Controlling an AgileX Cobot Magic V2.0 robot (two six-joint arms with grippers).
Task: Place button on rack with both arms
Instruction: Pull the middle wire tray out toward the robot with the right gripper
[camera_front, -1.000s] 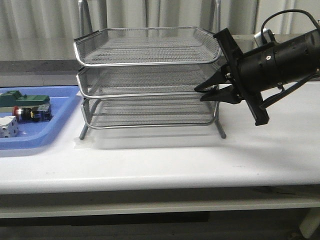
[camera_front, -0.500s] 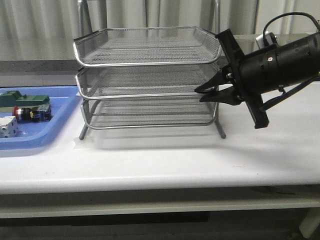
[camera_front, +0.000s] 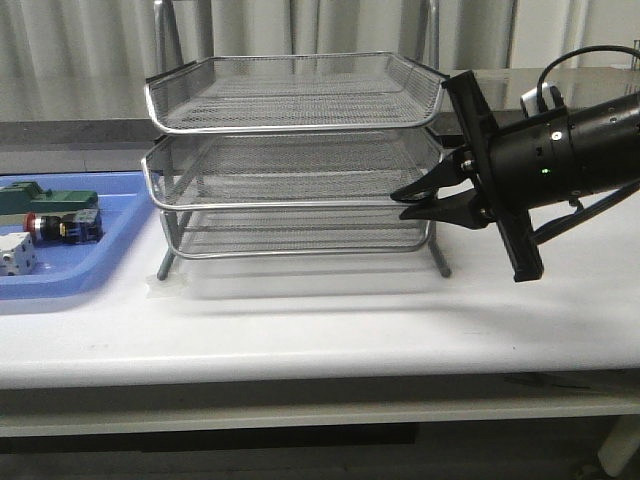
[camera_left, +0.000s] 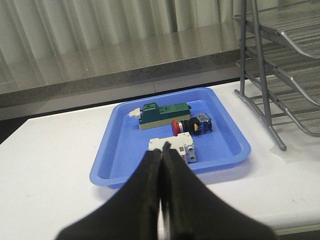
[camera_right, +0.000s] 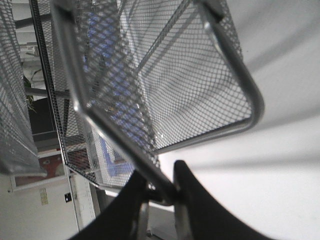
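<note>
The button (camera_front: 60, 226), red-headed with a black body, lies in the blue tray at the far left; it also shows in the left wrist view (camera_left: 191, 126). The silver three-tier wire rack (camera_front: 290, 120) stands mid-table. My right gripper (camera_front: 402, 194) is at the rack's right front corner. In the right wrist view the right gripper (camera_right: 161, 189) is shut on the wire rim of the rack's middle tier (camera_right: 200, 100). My left gripper (camera_left: 161, 152) is shut and empty, hovering short of the tray, and is out of the front view.
The blue tray (camera_front: 125, 215) also holds a green block (camera_front: 50, 199) and a white cube with holes (camera_front: 14, 255). In the left wrist view the tray (camera_left: 227, 145) sits beside the rack's legs (camera_left: 267, 110). A grey ledge and curtain run behind the table.
The rack's middle tier has slid out forward and slightly left while the right gripper holds its rim. The right arm has dropped a little. The button has not moved.
</note>
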